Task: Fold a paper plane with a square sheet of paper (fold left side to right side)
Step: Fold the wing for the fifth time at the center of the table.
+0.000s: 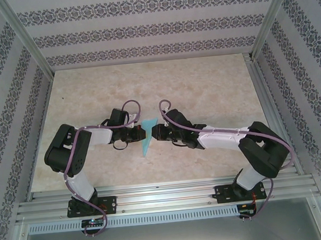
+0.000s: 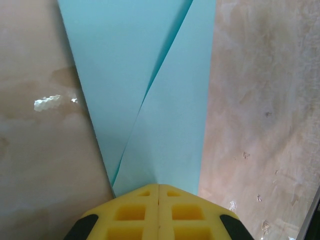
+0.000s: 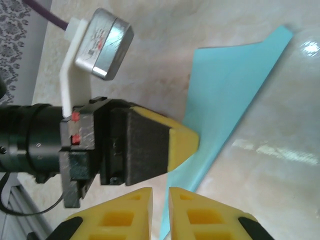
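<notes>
Paper plane [image 2: 150,100]: likely light, limp, slippery; pinch at folded edge. Left gripper [image 2: 159,189] closed tight, tip on it; right gripper [image 3: 160,192] barely parted, apparently empty.

Bright, even light from overhead; top view sharp, shadows under arms [image 1: 73,155] short and soft. Wrist views: white glare patches on glossy surface [image 2: 47,102], folded paper [image 2: 150,75] evenly lit, crease casting thin shadow line.

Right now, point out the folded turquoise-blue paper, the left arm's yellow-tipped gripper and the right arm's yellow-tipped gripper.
folded turquoise-blue paper [image 2: 172,135], left wrist view, flat layer right of the diagonal fold edge.
left gripper [image 2: 159,189], left wrist view, seam between its shut yellow fingertips.
right gripper [image 3: 160,192], right wrist view, narrow gap between its fingertips.
</notes>
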`<action>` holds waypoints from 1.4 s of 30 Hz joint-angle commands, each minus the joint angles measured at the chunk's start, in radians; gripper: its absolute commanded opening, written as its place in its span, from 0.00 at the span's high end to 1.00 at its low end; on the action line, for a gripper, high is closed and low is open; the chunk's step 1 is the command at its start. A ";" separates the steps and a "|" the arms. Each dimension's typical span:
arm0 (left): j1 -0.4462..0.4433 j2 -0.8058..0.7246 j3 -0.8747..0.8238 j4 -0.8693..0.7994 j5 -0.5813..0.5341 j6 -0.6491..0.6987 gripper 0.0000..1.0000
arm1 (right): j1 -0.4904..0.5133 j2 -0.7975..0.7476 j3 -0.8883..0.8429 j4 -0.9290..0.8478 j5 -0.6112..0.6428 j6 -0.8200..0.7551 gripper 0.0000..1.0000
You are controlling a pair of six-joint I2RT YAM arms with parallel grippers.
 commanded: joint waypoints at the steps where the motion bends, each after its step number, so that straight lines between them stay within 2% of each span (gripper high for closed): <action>1: -0.030 0.114 -0.043 -0.067 -0.233 0.042 1.00 | -0.006 0.074 0.058 0.028 0.013 -0.043 0.83; 6: -0.033 0.108 -0.040 -0.072 -0.231 0.043 1.00 | -0.054 0.209 0.129 0.079 -0.025 -0.004 0.84; 15: -0.036 0.108 -0.039 -0.074 -0.231 0.044 1.00 | -0.095 0.362 0.286 0.007 -0.079 -0.040 0.84; 22: -0.037 0.074 -0.028 -0.097 -0.228 0.044 1.00 | -0.099 0.442 0.322 -0.086 -0.063 -0.039 0.84; 28: -0.036 -0.044 -0.003 -0.167 -0.227 0.049 0.99 | -0.099 0.471 0.331 -0.144 -0.046 -0.051 0.84; 32: -0.035 -0.179 0.003 -0.234 -0.238 0.054 0.91 | -0.099 0.473 0.328 -0.157 -0.042 -0.059 0.84; 37: -0.037 -0.318 -0.049 -0.232 -0.158 0.031 0.94 | -0.100 0.474 0.334 -0.163 -0.044 -0.066 0.84; 42: -0.085 -0.390 -0.167 -0.080 -0.025 -0.091 0.95 | -0.095 0.477 0.346 -0.169 -0.047 -0.071 0.84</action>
